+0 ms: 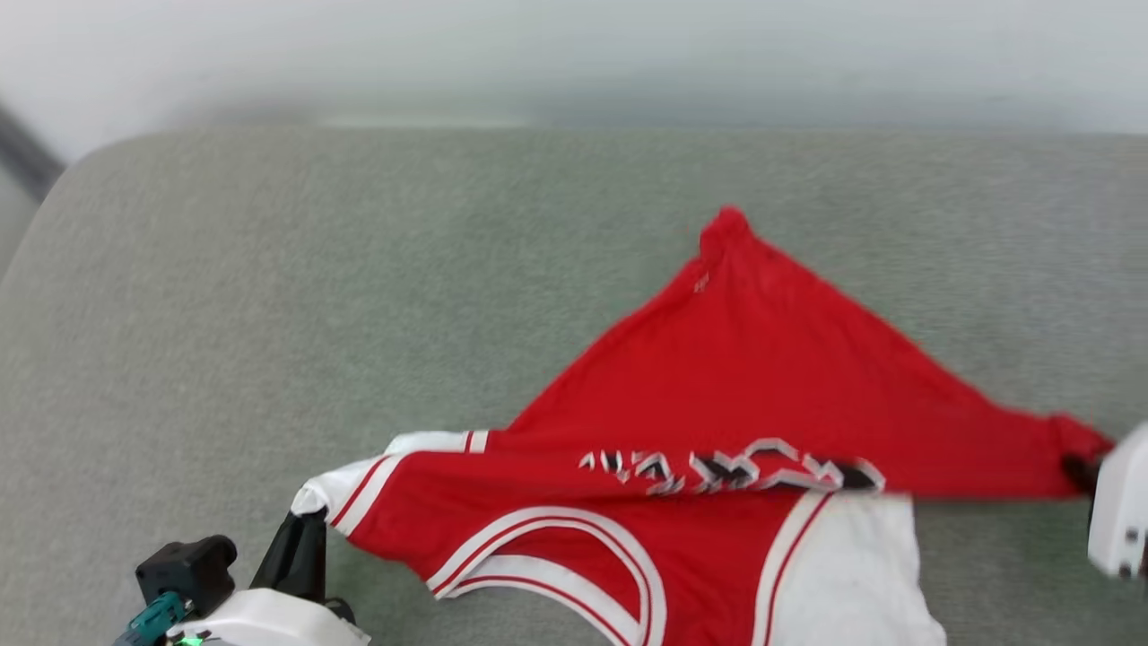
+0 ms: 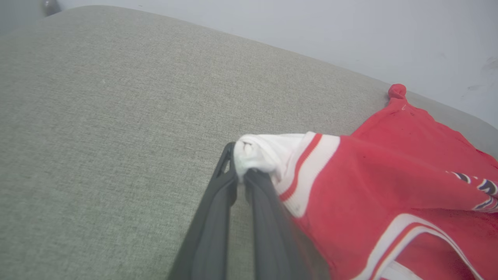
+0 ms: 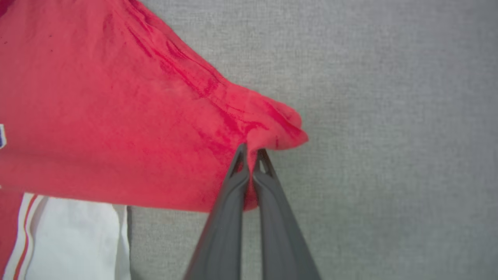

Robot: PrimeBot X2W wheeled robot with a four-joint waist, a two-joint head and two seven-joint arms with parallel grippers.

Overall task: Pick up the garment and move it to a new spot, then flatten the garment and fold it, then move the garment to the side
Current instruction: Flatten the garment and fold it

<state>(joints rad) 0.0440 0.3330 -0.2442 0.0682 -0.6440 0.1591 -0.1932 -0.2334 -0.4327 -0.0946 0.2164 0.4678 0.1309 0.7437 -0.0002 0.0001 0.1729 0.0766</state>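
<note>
The red garment (image 1: 735, 377) lay on the grey-green upholstered surface (image 1: 359, 269), towards its right and near side. It was doubled over on itself, so the black, white-edged lettering (image 1: 731, 468) ran creased along the fold. One red corner (image 1: 726, 224) pointed at the far edge. Nearer the robot the striped neckline (image 1: 574, 565) curved, and a white sleeve (image 1: 852, 574) spread flat beside it. The folded edge was drawn out in a line between the two claws. The left gripper (image 2: 239, 157) was pinched tight on the bunched end of the other white sleeve, at the garment's left tip. The right gripper (image 3: 251, 149) was clamped narrow on a gathered red corner at the opposite tip, with bare upholstery just beyond it. Behind the surface rose a pale wall (image 2: 350, 31).
</note>
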